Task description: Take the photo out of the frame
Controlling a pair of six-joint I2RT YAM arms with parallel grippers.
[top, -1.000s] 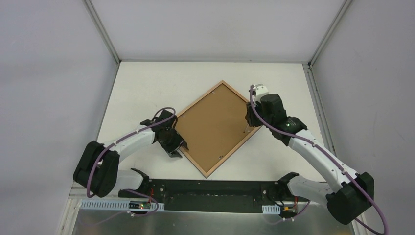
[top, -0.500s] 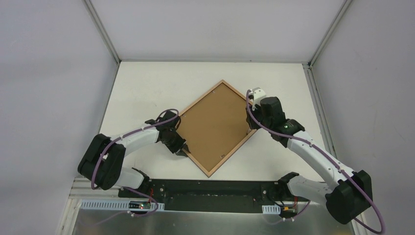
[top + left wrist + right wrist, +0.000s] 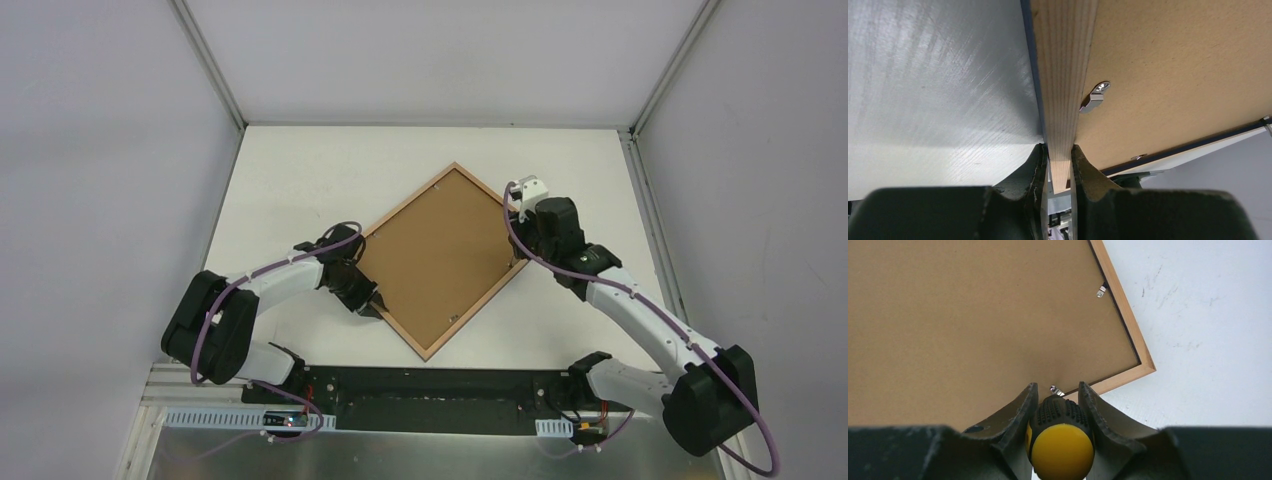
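Table (image 3: 290, 180): white, with bare room far, left and right of the frame.
Frame (image 3: 440, 250): lies back up, turned cornerwise mid-table; its near corner is close to the table's near edge.
Left gripper (image 3: 1059, 157): clamped on the frame's left wooden rim.
Right gripper (image 3: 1058, 396): closed around a yellow-and-black screwdriver (image 3: 1062, 437), whose tip is at a metal clip (image 3: 1054, 388) by the right rim.

A white, faintly scuffed worktop (image 3: 290, 170) is seen, walled at its far, left and right edges. Only the frame (image 3: 440, 255) is laid on it, back upward, set cornerwise near the middle, one corner pointed at the near edge.
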